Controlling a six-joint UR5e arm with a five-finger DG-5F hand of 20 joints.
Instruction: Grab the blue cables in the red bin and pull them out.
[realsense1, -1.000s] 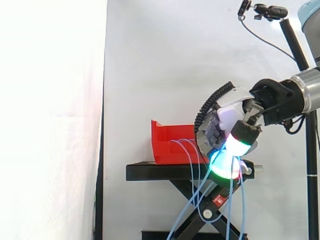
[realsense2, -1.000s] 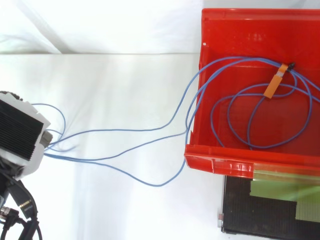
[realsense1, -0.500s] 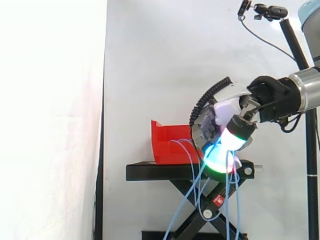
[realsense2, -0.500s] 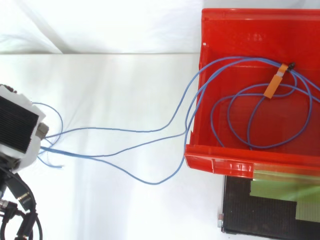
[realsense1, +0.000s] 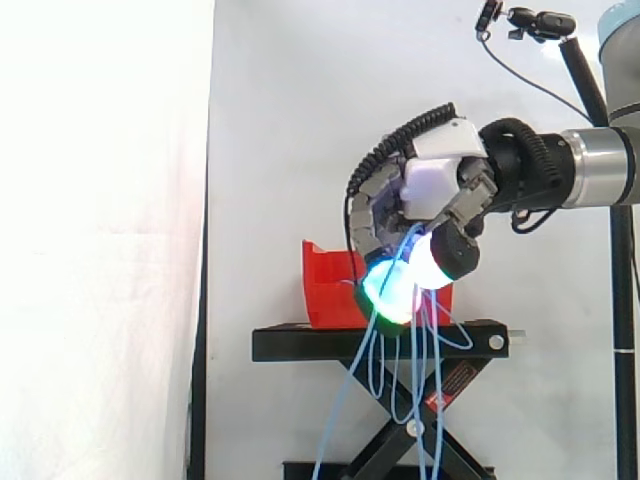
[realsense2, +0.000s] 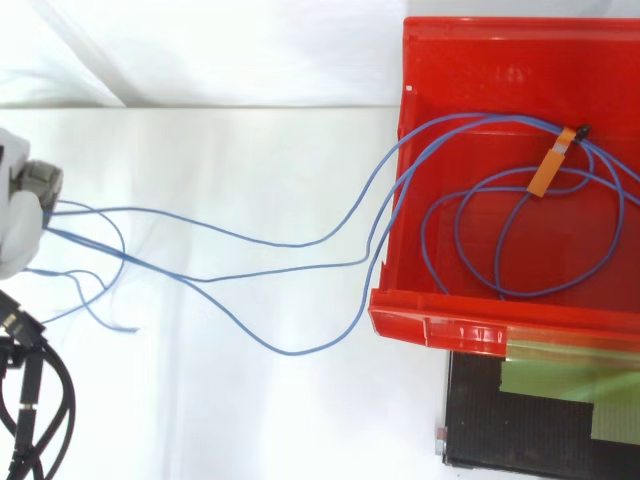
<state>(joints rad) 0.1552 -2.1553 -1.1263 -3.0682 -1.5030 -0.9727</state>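
Note:
Several thin blue cables (realsense2: 290, 245) run from the red bin (realsense2: 470, 330) over its left wall to my hand (realsense2: 18, 215) at the left edge of the top view. Inside the bin the cables lie in loose loops, bound by an orange tag (realsense2: 550, 166). In the side view my hand (realsense1: 440, 190) hovers above and in front of the red bin (realsense1: 325, 290), its fingers curled round the blue cables (realsense1: 372, 370). The strands hang down from it in long loops past the stand. The fingertips (realsense1: 388, 287) glow cyan and green.
The bin sits on a black scissor stand (realsense1: 300, 345), whose top plate (realsense2: 520, 420) shows below the bin in the top view. A loose cable end (realsense2: 130, 328) hangs near my hand. A camera on a pole (realsense1: 540, 22) stands at the upper right.
My hand has risen and swung left in the side view, turning its palm downward. In the top view it slid up the left edge, dragging the strands with it; the loops in the bin kept their shape.

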